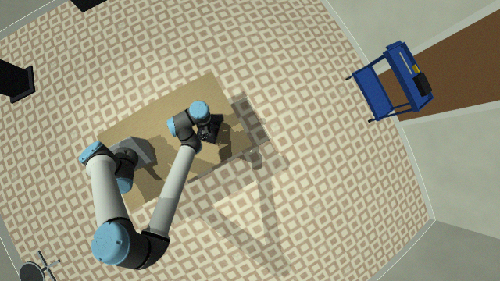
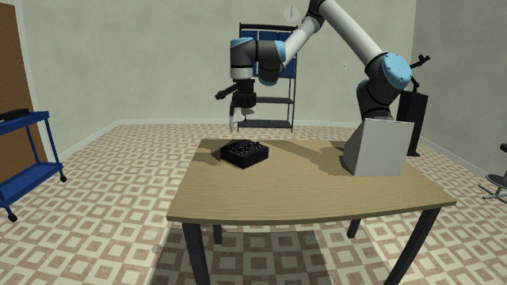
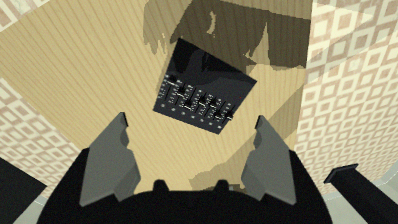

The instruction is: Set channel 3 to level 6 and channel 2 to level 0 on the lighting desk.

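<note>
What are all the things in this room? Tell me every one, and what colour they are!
lighting desk: 1, black, on the table's far left part, below the pincer
table: 1, light wood top, dark legs, middle of the room
cart: 1, blue, by the left wall, a black thing on its top shelf
shelf rack: 1, dark frame with a blue back, against the far wall
wall clock: 1, pale, on the far wall
stool: 1, dark, right edge
arm pedestal: 1, grey, on the table's right part
arm: 1, white and grey, blue caps
pincer: 1, grey fingers, open, empty, above the lighting desk
</note>
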You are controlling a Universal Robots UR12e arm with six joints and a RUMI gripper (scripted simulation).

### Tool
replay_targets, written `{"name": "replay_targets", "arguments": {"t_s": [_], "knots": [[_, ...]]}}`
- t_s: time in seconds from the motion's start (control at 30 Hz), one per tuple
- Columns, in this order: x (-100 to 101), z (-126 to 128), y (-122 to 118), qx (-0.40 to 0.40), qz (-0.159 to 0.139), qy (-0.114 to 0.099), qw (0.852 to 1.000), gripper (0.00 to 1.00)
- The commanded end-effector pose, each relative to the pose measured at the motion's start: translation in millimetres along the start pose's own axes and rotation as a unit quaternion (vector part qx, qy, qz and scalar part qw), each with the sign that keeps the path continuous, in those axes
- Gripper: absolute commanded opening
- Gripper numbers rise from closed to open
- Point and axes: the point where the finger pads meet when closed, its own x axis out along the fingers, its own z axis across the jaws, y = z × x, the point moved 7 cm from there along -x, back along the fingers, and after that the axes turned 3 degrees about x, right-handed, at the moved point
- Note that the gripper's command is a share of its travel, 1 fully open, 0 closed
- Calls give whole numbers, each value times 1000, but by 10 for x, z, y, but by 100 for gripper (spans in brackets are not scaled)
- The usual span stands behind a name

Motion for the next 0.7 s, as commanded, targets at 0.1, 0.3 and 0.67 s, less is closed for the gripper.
{"name": "replay_targets", "arguments": {"t_s": [0.1, 0.3, 0.67], "knots": [[95, -34, 34, -160, 13, 10, 987, 100], [173, -74, 38, -272, 14, 9, 962, 100], [271, -116, 30, -407, 15, 6, 913, 100]]}}
